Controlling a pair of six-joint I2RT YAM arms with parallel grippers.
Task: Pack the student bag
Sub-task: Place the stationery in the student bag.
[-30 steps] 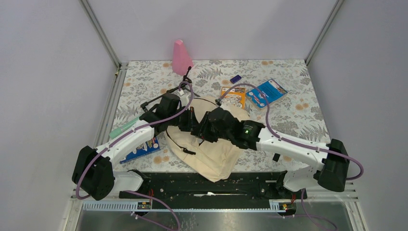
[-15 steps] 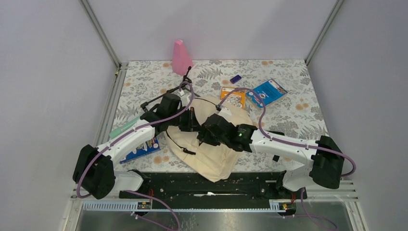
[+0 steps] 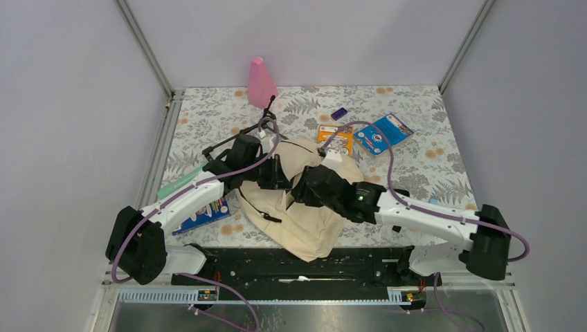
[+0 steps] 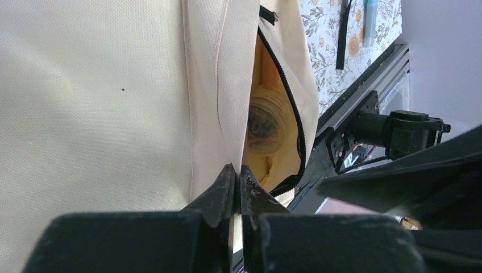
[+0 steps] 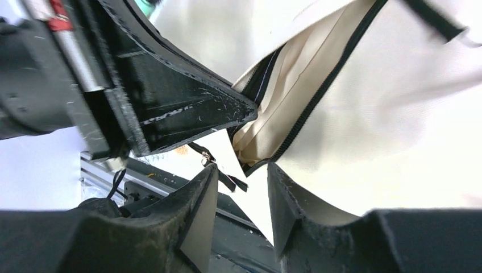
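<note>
I am watching the student bag [image 3: 304, 221] lying in the middle of the flowered table cover [image 3: 208, 117], its lower end hanging toward the black rail [image 3: 291, 266] at the near edge. Both arms are crowding over its upper half, so from above its opening is mostly hidden under them.

The left gripper [image 4: 237, 170] is clenching a fold of the cream fabric right beside the zipper [image 4: 284, 96], holding that edge up. The right gripper [image 5: 243, 166] is hanging just at the opening with its fingers apart and nothing between them. The left arm's black wrist is filling the space right in front of it.

Loose things are sitting around the bag. A pink bottle [image 3: 261, 81] is standing at the far edge. A small purple item [image 3: 338, 113], an orange booklet [image 3: 336, 138] and a blue booklet [image 3: 385, 133] are lying beyond the bag to the right. A blue book [image 3: 204, 216] and a green pen [image 3: 178, 184] are lying partly under the left arm.

The bag is showing a soft, finely woven cloth with stitched seams and black zipper teeth curving around a yellowish interior. Inside, a clear round tub with small coloured things in it is resting against the lining. A black strap [image 3: 259, 207] is crossing the bag's left side.
</note>
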